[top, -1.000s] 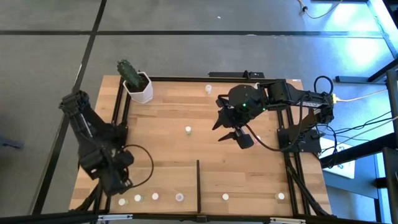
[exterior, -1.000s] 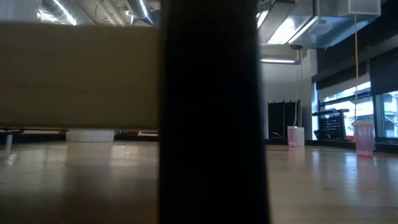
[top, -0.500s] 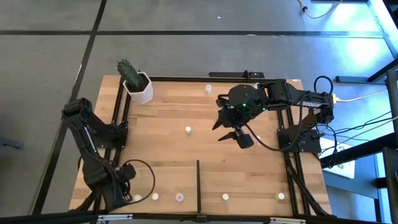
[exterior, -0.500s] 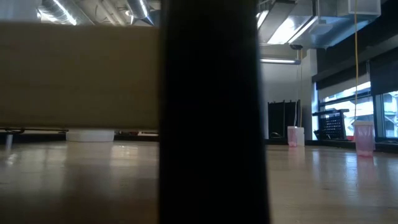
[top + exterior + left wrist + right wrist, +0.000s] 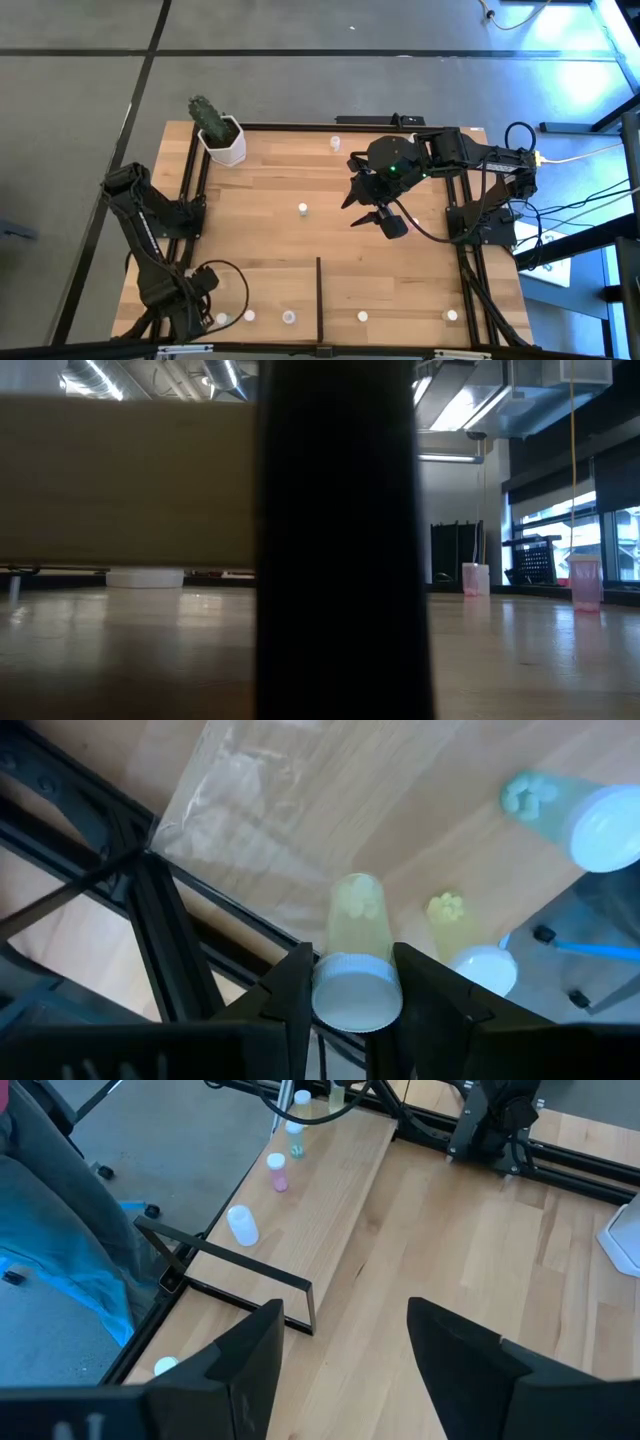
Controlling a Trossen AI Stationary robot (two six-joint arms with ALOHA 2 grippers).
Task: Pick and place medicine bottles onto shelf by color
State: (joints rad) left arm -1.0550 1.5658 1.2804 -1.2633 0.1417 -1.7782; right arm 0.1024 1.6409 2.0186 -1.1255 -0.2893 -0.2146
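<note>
L gripper (image 5: 345, 985) lower, prob nearer shelf (image 5: 255, 290), green bottle (image 5: 354, 955)

no text, label, brand, number or sign can be read anywhere in these views.

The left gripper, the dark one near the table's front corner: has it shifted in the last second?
Yes. In the high view the left gripper has moved toward the table's near edge, farther from the white hexagonal cactus pot, holding a pale green white-capped bottle.
</note>
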